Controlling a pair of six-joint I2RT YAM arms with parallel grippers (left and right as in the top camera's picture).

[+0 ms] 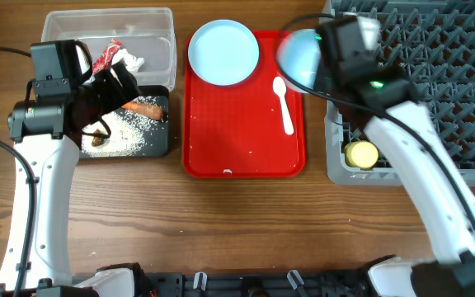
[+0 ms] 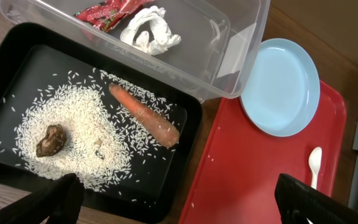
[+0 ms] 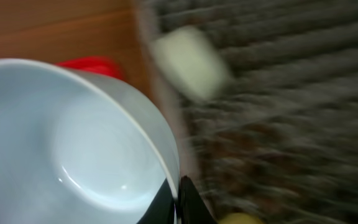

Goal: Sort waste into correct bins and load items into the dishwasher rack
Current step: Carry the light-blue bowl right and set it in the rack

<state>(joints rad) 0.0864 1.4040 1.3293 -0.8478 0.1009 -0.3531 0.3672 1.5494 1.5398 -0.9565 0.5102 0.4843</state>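
Note:
My right gripper (image 3: 178, 202) is shut on the rim of a pale blue bowl (image 3: 67, 143), held in the air at the grey dishwasher rack's (image 1: 435, 82) left edge; the bowl shows blurred overhead (image 1: 299, 56). A yellow cup (image 1: 361, 154) sits in the rack. My left gripper (image 2: 179, 202) is open and empty above the black tray (image 2: 185, 180), which holds rice (image 2: 73, 134), a carrot (image 2: 145, 115) and a dark lump (image 2: 50, 140). The clear tub (image 2: 229, 56) holds the red wrapper (image 2: 104, 11) and white paper (image 2: 149, 31). A blue plate (image 1: 223, 52) and white spoon (image 1: 284, 103) lie on the red tray.
The flat red tray (image 1: 237, 140) lies between the bins and the rack. A pale mint shape (image 3: 191, 62) shows blurred in the rack in the right wrist view. Bare wooden table (image 1: 237, 223) runs along the front.

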